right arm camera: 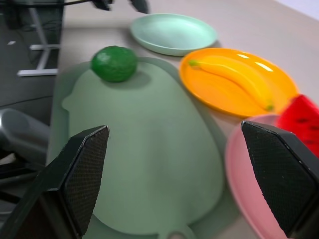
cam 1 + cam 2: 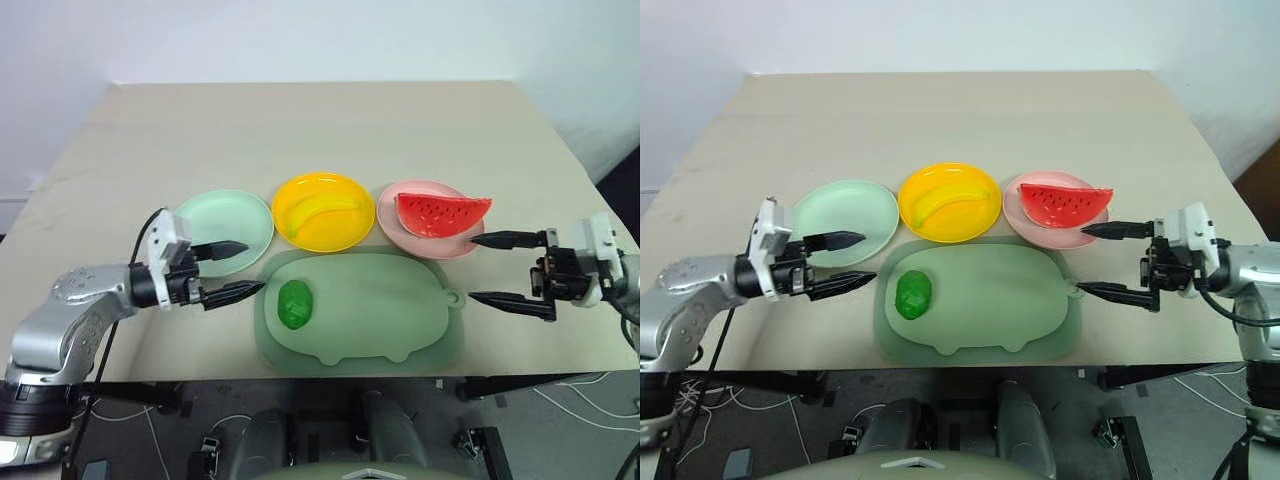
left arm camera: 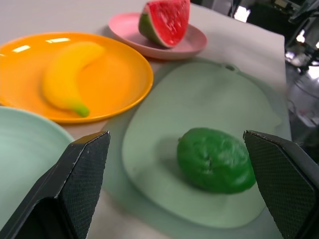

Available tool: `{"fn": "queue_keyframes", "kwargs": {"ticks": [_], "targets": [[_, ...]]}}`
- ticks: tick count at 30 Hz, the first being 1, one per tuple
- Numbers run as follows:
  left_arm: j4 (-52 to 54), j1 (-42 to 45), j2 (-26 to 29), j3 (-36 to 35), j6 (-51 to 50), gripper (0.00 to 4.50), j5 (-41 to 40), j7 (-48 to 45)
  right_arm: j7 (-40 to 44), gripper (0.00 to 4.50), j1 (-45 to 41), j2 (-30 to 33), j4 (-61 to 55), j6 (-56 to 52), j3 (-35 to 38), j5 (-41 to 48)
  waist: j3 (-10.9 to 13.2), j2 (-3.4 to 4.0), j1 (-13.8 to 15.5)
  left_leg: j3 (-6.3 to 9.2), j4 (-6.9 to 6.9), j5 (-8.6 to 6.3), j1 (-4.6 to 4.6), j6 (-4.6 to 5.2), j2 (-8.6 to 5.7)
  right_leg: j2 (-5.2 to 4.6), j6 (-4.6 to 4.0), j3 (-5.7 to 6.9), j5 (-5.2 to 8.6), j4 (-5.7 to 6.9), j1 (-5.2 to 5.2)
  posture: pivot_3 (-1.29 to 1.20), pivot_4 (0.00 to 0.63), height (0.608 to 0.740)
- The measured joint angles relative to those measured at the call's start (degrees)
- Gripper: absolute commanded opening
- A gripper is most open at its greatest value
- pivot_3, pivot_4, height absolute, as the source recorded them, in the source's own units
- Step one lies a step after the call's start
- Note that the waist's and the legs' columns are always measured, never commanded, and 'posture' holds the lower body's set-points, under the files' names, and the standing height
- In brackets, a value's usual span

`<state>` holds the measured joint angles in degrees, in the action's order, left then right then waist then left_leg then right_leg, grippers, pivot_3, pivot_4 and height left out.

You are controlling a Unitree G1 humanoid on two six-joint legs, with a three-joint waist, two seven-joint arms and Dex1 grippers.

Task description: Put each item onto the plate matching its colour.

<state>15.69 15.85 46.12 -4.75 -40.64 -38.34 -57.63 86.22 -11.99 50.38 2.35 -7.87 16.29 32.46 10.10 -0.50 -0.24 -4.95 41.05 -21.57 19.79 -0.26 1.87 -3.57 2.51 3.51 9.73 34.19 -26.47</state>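
Between the left gripper (image 2: pixel 232 268) and the right gripper (image 2: pixel 497 270) lies the mat (image 2: pixel 380 305), with the lumpy oval (image 2: pixel 295 302) on it, nearer the left gripper. Behind the mat three plates stand in a row: one (image 2: pixel 245 215) bare beside the left gripper, the middle one (image 2: pixel 340 235) bearing the banana (image 2: pixel 320 210), the last (image 2: pixel 400 232), by the right gripper, bearing the watermelon wedge (image 2: pixel 442 214).

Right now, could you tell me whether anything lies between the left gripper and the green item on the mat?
Nothing visible does. The left gripper is open at the mat's left edge, pointing toward the green lumpy item, with only bare mat between them. The mint green plate, where the item belongs, sits just behind the gripper and holds nothing.
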Motion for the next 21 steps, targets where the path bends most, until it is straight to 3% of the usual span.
{"fn": "queue_keyframes", "kwargs": {"ticks": [6,14,21], "targets": [[2.9,8.2,-5.9,4.3,-12.8,4.50,-1.5,10.3,-1.4,4.48,0.6,-0.4,-1.4,-0.5,-0.3,0.3,0.0,-0.05,0.3,-0.01,-0.03,0.00,-0.21,0.00,-0.02,0.02,0.03,-0.09,0.02,0.01,0.18,0.00,0.150,0.736],[10.7,13.3,-9.1,10.3,-29.7,4.50,-6.4,18.2,-2.9,4.48,1.1,-1.2,-2.7,-1.5,-0.5,0.4,0.0,-0.05,0.8,-0.06,-0.03,0.03,-0.29,-0.06,-0.05,0.07,0.03,-0.21,0.03,0.02,0.21,0.00,0.150,0.736],[14.3,15.5,-9.8,12.1,-37.7,4.50,-6.8,24.0,-3.9,4.48,2.3,-2.0,-3.8,-1.8,-0.8,0.4,0.0,-0.05,0.9,-0.04,-0.03,0.03,-0.31,-0.05,-0.06,0.08,0.03,-0.23,0.04,0.02,0.25,0.00,0.150,0.736]]}}
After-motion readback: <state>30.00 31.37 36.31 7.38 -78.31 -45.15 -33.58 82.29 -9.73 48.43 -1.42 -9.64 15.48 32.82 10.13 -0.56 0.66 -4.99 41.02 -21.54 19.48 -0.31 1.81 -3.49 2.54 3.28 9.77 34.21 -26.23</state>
